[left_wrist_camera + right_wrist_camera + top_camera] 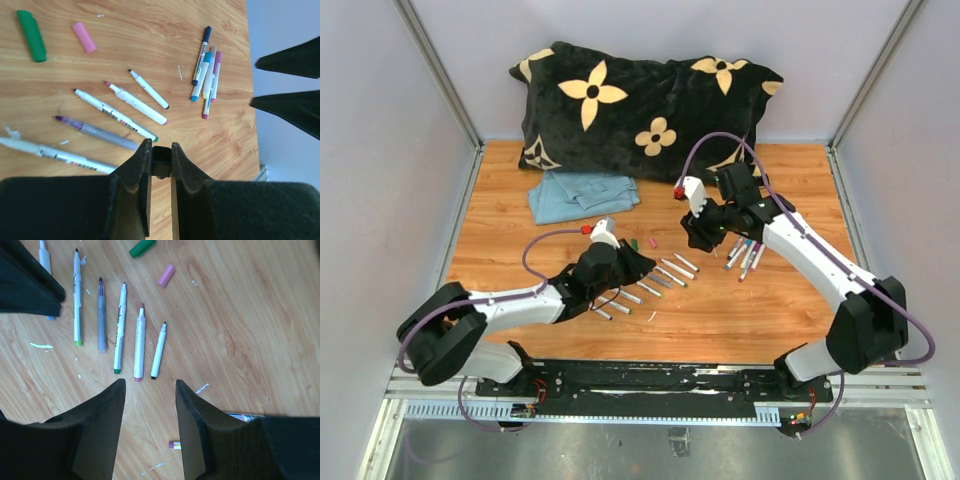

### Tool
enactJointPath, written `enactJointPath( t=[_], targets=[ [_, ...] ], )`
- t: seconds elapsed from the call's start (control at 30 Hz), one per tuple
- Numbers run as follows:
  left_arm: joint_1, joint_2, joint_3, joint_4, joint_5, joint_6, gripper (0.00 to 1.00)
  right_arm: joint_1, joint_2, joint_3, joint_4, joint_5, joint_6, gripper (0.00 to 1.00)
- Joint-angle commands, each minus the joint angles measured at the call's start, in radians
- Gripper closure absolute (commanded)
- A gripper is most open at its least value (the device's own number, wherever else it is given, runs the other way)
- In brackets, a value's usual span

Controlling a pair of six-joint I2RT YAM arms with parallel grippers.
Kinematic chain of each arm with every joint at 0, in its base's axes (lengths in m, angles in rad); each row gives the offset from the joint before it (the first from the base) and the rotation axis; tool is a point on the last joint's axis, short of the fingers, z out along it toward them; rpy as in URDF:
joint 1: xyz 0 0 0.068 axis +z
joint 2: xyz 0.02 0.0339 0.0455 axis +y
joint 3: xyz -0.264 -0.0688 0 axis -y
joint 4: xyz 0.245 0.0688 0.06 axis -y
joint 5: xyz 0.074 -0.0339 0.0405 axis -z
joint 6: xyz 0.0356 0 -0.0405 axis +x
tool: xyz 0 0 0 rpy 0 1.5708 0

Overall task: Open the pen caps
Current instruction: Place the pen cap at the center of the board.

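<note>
Spanning the floor of the cell, the wooden table (740, 310) carries everything. A black pillow (640, 105) with cream flowers lies along its far edge, and a folded blue cloth (582, 193) sits just in front of it, toward the far left corner.

Both arms reach in from the near edge toward the middle of the table. The left gripper (161, 150) is clamped on a small black cap (161, 161) — the cap is pinched between the two fingertips, with bare wood below. The right gripper (150, 385) hangs over the middle of the table with its jaws parted and nothing between them.

About eight uncapped pens (139, 345) lie side by side in a loose row at the centre of the table, tips bare, none touching its neighbour. A second bunch — a few capped pens (205, 75), their caps dark blue, light blue and pink-purple — lies packed together closer to the right edge, some of them touching.

Two loose caps rest on the wood on the far side of the row: a green cap (31, 36) and, near it but apart, a pink cap (84, 37). Small white flecks (41, 345) dot the wood around the row.
</note>
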Motion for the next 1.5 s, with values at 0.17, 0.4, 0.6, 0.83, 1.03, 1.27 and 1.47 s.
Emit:
enactJointPath(
  t=[0.17, 0.4, 0.6, 0.83, 1.03, 1.27, 1.47],
  targets=[
    [-0.069, 0.228, 0.188, -0.001, -0.070, 0.057, 1.00, -0.113, -0.119, -0.029, -0.031, -0.135, -0.015, 0.53],
    [-0.090, 0.404, 0.387, -0.150, -0.125, 0.096, 1.00, -0.237, -0.174, -0.070, -0.033, -0.193, -0.009, 0.51],
    [-0.090, 0.614, 0.701, -0.456, -0.209, 0.085, 1.00, -0.318, -0.156, -0.078, -0.035, -0.209, -0.003, 0.52],
    [-0.089, 0.778, 0.939, -0.620, -0.268, 0.116, 1.00, -0.346, -0.160, -0.082, -0.035, -0.227, 0.001, 0.52],
    [-0.066, 0.820, 1.015, -0.708, -0.331, 0.110, 1.00, -0.371, -0.169, -0.088, -0.034, -0.247, 0.005, 0.52],
    [-0.020, 0.794, 0.984, -0.735, -0.356, 0.109, 1.00, -0.381, -0.168, -0.088, -0.034, -0.260, 0.006, 0.52],
    [-0.012, 0.794, 0.986, -0.778, -0.404, 0.109, 1.00, -0.383, -0.166, -0.090, -0.035, -0.262, 0.009, 0.52]
  ],
)
